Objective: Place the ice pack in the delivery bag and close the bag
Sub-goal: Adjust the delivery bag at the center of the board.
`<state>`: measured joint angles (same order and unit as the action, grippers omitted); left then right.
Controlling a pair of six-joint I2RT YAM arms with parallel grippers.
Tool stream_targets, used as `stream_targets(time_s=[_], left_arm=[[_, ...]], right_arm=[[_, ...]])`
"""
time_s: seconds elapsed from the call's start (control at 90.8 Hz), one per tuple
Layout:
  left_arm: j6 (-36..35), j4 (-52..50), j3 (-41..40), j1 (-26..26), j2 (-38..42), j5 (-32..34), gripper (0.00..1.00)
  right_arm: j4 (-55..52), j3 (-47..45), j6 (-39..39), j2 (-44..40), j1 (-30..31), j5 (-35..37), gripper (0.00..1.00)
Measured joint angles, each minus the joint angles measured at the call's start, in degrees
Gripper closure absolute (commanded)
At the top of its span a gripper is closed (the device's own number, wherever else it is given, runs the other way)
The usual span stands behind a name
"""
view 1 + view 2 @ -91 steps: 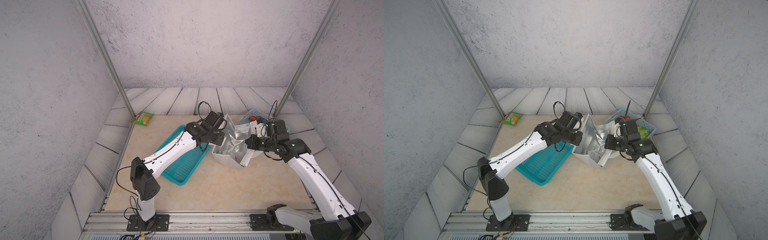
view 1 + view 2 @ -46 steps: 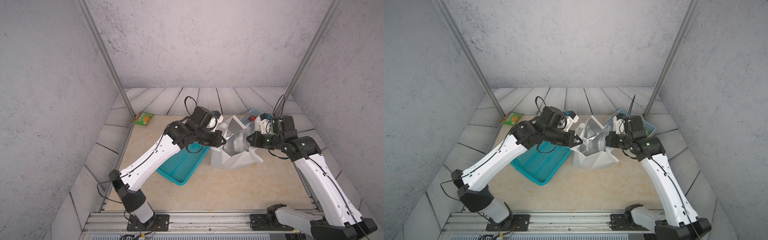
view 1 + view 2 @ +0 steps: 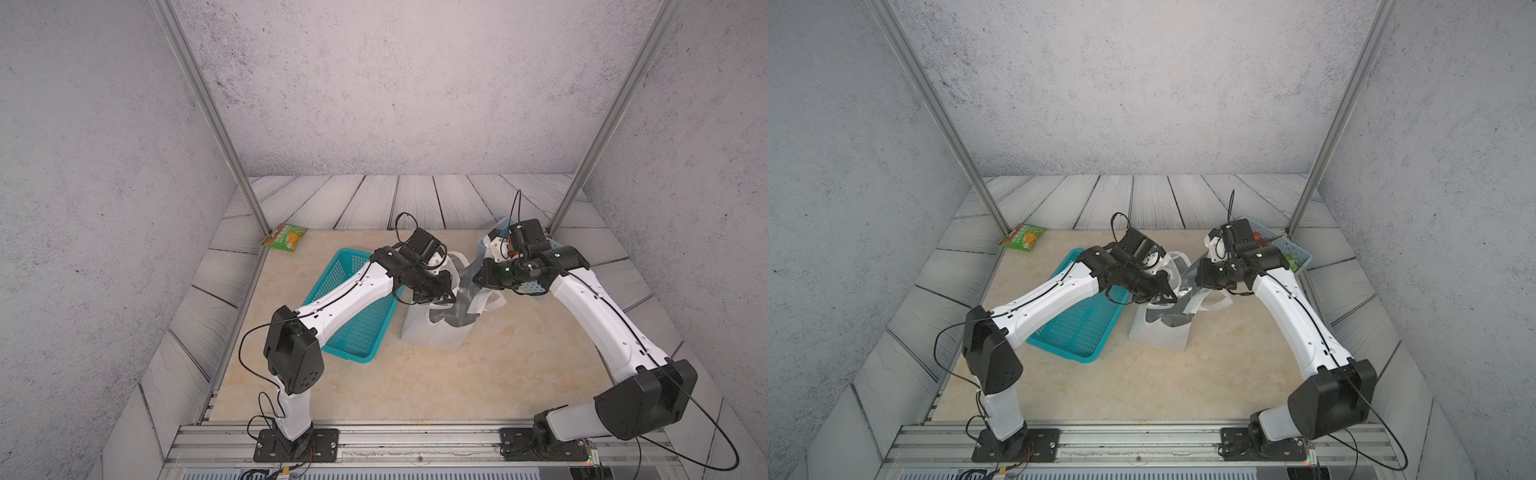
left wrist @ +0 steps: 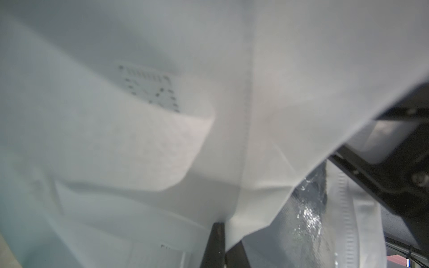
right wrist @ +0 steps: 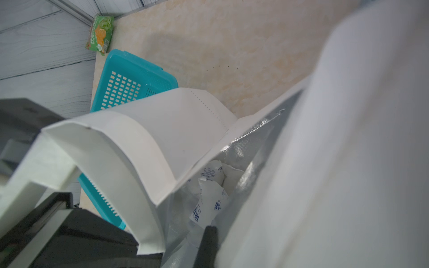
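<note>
Foil lining shows at the upturned mouth of the delivery bag [image 3: 436, 332] in both top views; it stands on the beige table [image 3: 415, 395], with the teal basket [image 3: 357, 328] just beside its left wall and a green snack packet [image 3: 284, 237] well beyond that basket. Our left gripper [image 3: 446, 297] sits at the bag's left rim and our right gripper [image 3: 478, 278] at its far right rim, in front of a pale blue basket [image 3: 1298, 253]. In the left wrist view we see white bag fabric clenched between the left jaws. In the right wrist view the ice pack [image 5: 209, 192] lies inside the bag on the foil. One right finger [image 5: 209, 246] dips into the mouth, and those jaws are not parted.
</note>
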<state>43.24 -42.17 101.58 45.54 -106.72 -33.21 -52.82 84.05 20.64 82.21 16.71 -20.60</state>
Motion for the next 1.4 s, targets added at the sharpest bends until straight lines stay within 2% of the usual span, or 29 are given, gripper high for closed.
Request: stream_targets(time_s=[0.033,0.088,0.154,0.264,0.363,0.451,0.506,0.627,0.705,0.76,0.815,0.837,0.859,0.936,1.002,1.046,1.112,1.299,1.398], left_arm=[[0.5,0.7,-0.4,-0.4,0.1,-0.5,0.97],[1.0,1.7,-1.3,-1.0,0.4,-0.9,0.77],[1.1,2.1,-2.8,-2.1,1.3,-0.7,0.58],[-0.7,1.5,-5.2,-4.3,4.5,0.5,0.36],[-2.8,1.2,-7.5,-6.9,10.4,1.3,0.26],[-6.0,1.5,-9.1,-9.6,17.3,2.4,0.21],[-9.0,2.1,-10.5,-11.3,22.7,3.8,0.16],[-18.8,3.7,-17.1,-13.6,35.8,9.3,0.15],[-27.1,4.8,-25.0,-13.6,44.8,12.9,0.14],[-32.9,6.5,-32.8,-13.5,51.1,14.9,0.15],[-38.4,10.1,-42.1,-13.6,57.5,15.4,0.09],[-40.6,11.7,-46.3,-13.6,59.8,15.3,0.02],[-42.6,14.2,-51.5,-13.6,62.8,14.5,0.0],[-47.2,23.0,-68.1,-13.5,72.3,11.8,0.0],[-49.3,29.3,-78.7,-13.5,77.7,10.9,0.0],[-50.8,31.4,-82.0,-13.5,77.8,10.7,0.01],[-52.9,34.1,-81.8,-13.2,73.1,10.3,0.05],[-56.1,46.5,-74.7,-10.8,54.3,9.6,0.12],[-57.5,50.1,-70.5,-7.7,46.0,9.7,0.22]], right_arm=[[-0.4,0.0,-0.4,-0.3,0.0,0.4,0.74],[-1.2,0.0,-1.5,-1.2,0.0,1.7,0.66],[-2.1,-0.1,-2.3,-3.2,0.0,3.2,0.52],[-2.5,-1.0,-2.0,-9.8,0.0,5.0,0.34],[-0.3,-3.1,-1.5,-17.8,0.0,5.2,0.21],[4.5,-6.8,1.0,-26.3,0.0,4.0,0.13],[9.0,-10.4,4.0,-31.3,0.0,1.8,0.12],[21.6,-21.6,12.7,-40.4,0.0,-5.7,0.12],[26.5,-28.9,15.3,-43.4,0.5,-9.6,0.1],[26.7,-32.8,14.2,-45.3,0.7,-11.0,0.04],[26.3,-36.5,10.8,-47.4,0.8,-12.3,0.01],[26.2,-37.9,9.1,-48.7,0.8,-12.7,0.01],[26.2,-39.1,7.8,-49.9,0.8,-13.2,0.01],[26.6,-42.9,2.2,-55.0,0.8,-15.0,0.01],[27.1,-44.8,-1.8,-58.4,0.8,-16.1,0.01],[27.6,-45.6,-4.0,-58.9,0.8,-16.9,0.04],[28.6,-47.3,-6.7,-58.2,0.8,-17.6,0.09],[31.5,-53.3,-11.2,-56.2,1.3,-16.5,0.12],[34.4,-54.4,-13.0,-55.0,1.7,-14.3,0.14]])
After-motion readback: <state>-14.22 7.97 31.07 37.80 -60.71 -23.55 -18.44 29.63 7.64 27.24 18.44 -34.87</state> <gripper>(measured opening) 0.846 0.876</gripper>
